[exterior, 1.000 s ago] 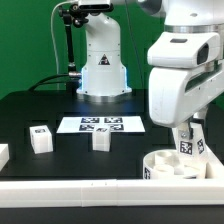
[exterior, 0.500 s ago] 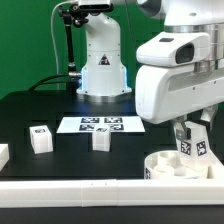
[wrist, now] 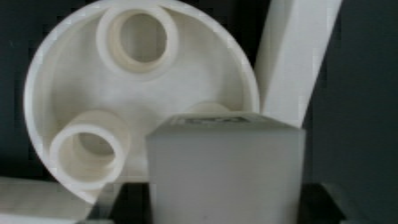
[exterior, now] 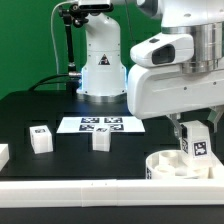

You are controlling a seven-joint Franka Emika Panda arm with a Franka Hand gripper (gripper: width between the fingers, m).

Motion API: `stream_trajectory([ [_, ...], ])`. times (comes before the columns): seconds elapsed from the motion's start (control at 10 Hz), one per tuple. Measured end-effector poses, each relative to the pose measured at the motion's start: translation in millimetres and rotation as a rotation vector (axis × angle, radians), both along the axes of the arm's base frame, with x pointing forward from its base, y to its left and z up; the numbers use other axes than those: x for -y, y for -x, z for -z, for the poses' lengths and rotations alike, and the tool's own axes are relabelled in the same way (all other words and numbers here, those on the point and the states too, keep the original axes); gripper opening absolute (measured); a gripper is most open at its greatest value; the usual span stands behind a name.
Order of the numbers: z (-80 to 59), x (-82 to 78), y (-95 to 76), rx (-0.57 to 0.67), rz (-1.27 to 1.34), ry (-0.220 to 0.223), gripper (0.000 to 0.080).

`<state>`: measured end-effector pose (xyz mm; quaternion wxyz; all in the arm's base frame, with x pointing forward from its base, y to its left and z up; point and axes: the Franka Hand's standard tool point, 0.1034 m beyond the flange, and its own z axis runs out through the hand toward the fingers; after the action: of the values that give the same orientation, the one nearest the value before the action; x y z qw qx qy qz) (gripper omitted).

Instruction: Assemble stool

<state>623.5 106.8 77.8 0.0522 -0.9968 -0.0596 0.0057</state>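
One white block leg (exterior: 194, 147) is pinched upright in the claw (exterior: 193, 134), whose jaws are drawn in narrow on its sides, with its black-and-white tag facing outward. The leg hangs directly over the round seat (exterior: 163, 167), its lower end down at the seat's rim, though whether the two touch cannot be told. In the wrist view the held leg (wrist: 222, 165) fills the foreground in front of the seat's pale face (wrist: 196, 80). Two round sockets show there, one (wrist: 84, 150) just beside the leg and the other (wrist: 137, 37) farther across the disc. The seat lies flat on the black table (exterior: 30, 110), with the long white rail (exterior: 70, 190) running just in front of it. Toward the exterior view's left of the seat stand two loose legs, well apart from it: the nearer one (exterior: 101, 139) and the farther one (exterior: 40, 138). Farther from the seat again, a white piece (exterior: 3, 154) is cut off by the frame edge. The marker board (exterior: 100, 125) lies flat behind the loose legs, and the arm's white base (exterior: 103, 65) rises beyond it.
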Motion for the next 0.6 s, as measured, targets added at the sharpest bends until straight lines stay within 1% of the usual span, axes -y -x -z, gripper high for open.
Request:
stream_trajectory([
  [0.1, 0.0, -0.9, -0.6, -0.007, 0.126, -0.006, 0.0340],
  [0.2, 0.0, -1.6, -0.4, -0.015, 0.199, -0.005, 0.0340],
  [0.6, 0.0, -3.0, -0.4, -0.038, 0.401, -0.005, 0.0340],
])
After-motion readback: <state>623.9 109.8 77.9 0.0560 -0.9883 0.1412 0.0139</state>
